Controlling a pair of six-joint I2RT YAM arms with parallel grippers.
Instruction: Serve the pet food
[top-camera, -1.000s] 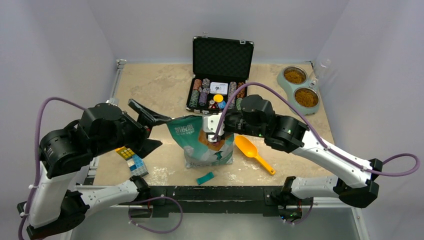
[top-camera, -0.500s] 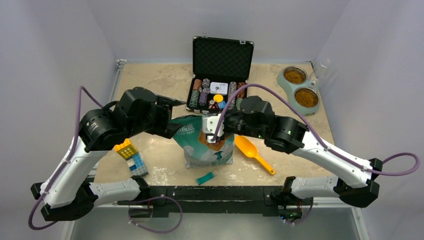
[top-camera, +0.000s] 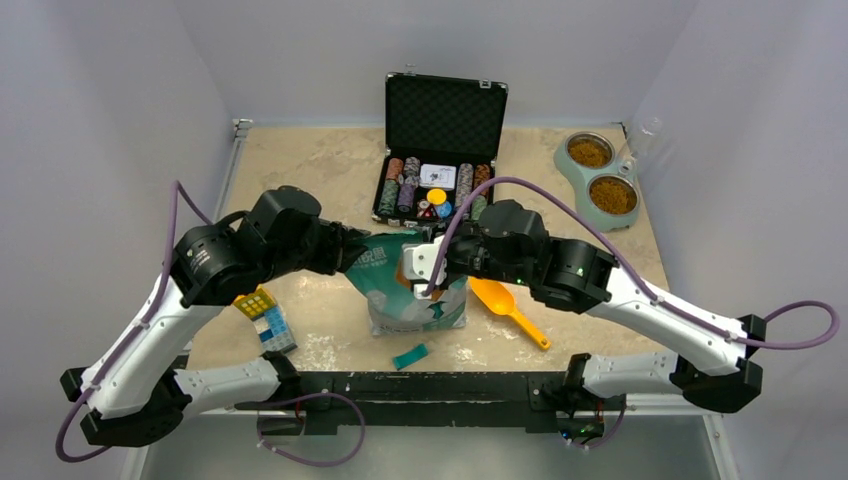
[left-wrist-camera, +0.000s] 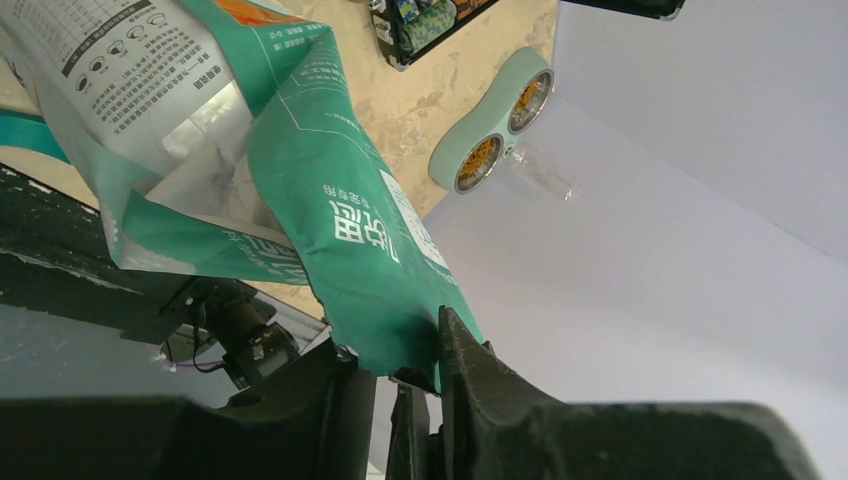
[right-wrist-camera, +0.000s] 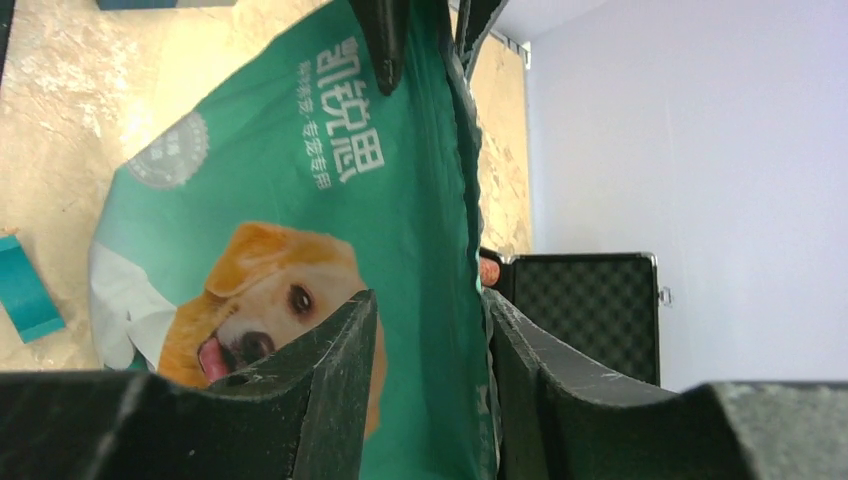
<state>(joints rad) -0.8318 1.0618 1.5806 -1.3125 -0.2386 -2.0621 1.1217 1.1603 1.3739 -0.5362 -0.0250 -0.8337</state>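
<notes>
From above, the bag (top-camera: 420, 305) is seen between the left hand (top-camera: 351, 258) and the right hand (top-camera: 422, 280); pet food (top-camera: 612, 195) is seen in bowls (top-camera: 596, 176) well beyond the right hand. Left wrist: the bag's corner is between the closing jaws. Right wrist: its edge is straddled, and the grip cannot be told.

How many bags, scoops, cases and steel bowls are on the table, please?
Teal food bag: 1
Orange scoop: 1
Poker chip case: 1
Steel bowls: 2
Total: 5

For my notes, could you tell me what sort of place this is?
Likely a robot test cell: blank white walls around a table holding unrelated props, a pet food bag and a poker chip case.
</notes>
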